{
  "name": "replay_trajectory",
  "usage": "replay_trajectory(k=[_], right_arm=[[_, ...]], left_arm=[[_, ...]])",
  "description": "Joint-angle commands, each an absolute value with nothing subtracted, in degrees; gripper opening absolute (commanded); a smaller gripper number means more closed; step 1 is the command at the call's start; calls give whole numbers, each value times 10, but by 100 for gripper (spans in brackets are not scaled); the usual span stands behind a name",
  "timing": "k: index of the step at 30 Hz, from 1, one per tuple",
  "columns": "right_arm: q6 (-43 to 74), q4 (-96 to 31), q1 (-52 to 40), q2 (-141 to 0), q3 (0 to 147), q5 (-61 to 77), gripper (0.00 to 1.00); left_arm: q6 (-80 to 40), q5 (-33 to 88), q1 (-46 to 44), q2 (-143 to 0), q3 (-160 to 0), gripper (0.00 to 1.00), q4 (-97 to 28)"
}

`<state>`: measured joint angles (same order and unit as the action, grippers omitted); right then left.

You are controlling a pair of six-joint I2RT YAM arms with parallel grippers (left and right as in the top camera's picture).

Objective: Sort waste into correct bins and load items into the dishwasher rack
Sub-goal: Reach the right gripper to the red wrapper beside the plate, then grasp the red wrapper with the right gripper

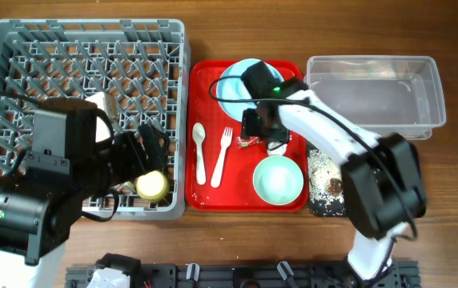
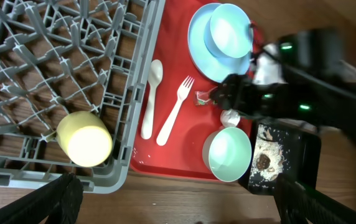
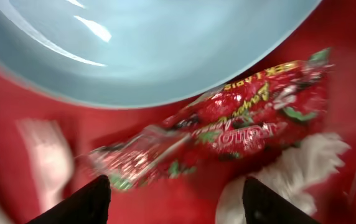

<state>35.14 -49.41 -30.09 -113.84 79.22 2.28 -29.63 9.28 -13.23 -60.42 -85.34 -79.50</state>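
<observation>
My right gripper (image 3: 184, 208) is open, low over the red snack wrapper (image 3: 240, 124) on the red serving tray. The white napkin (image 3: 290, 171) lies by its right finger, and the pale blue plate (image 3: 134, 43) is just beyond. From overhead the right gripper (image 1: 255, 132) hides only part of the wrapper. My left gripper (image 2: 178, 208) is open and empty above the rack's front right corner, near the yellow cup (image 2: 84, 138) lying in the grey dishwasher rack (image 1: 85, 28). The white spoon (image 1: 199, 152), fork (image 1: 222, 156) and mint bowl (image 1: 278, 179) sit on the serving tray.
A pale blue bowl (image 2: 231, 28) rests on the plate. The red serving tray (image 1: 213, 80) lies between the rack and the bins. The clear tub (image 1: 433, 96) stands at the back right. The black tray (image 2: 309, 149) holds food scraps (image 1: 323, 168).
</observation>
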Motion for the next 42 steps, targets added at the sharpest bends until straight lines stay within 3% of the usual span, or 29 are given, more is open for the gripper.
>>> replay_trajectory(k=[1,2,3,5,6,14,15,16,17,19,23,25,26,28,31,37,38,40,42], right_arm=[[366,-477,-304,-1180,786,13,69],[370,-469,-304,-1187,786,13,67],[376,-466,-304,-1190,786,13,54],[375,-469,-303,-1188,786,12,11],[375,-474,-303,-1185,787,10,4],[360,-469,-303,-1039,787,8,4],[360,-467,-303,-1040,786,8,16],[360,-466,-304,-1050,786,8,47],[360,-462,-304,-1065,786,8,57],[379,-458,-304,-1113,786,6,64],[389,-448,-304,-1178,786,6,66],[388,-441,-304,-1189,786,6,65],[389,-435,-304,-1193,783,6,58],[390,-445,-304,-1197,782,3,28],[391,-466,-304,-1197,783,0,6],[354,-473,-304,-1137,783,-2,5],[337,-465,-304,-1119,783,-3,12],[313,-447,-304,-1092,783,-3,44],[302,-430,-304,-1093,783,-2,55]], left_arm=[[-287,91,-133,-602,-855,100,-794],[-288,91,-133,-602,-855,100,-794],[-288,91,-133,-602,-855,100,-794],[-288,91,-133,-602,-855,100,-794],[-288,91,-133,-602,-855,100,-794],[-288,91,-133,-602,-855,100,-794],[-288,91,-133,-602,-855,100,-794],[-288,91,-133,-602,-855,100,-794],[-288,91,-133,-602,-855,100,-794],[-287,91,-133,-602,-855,100,-793],[-287,91,-133,-602,-855,100,-794],[-288,91,-133,-602,-855,100,-794],[-288,91,-133,-602,-855,100,-794],[-288,91,-133,-602,-855,100,-794],[-288,91,-133,-602,-855,100,-794],[-288,91,-133,-602,-855,100,-794],[-288,91,-133,-602,-855,100,-794],[-288,91,-133,-602,-855,100,-794],[-288,91,-133,-602,-855,100,-794]])
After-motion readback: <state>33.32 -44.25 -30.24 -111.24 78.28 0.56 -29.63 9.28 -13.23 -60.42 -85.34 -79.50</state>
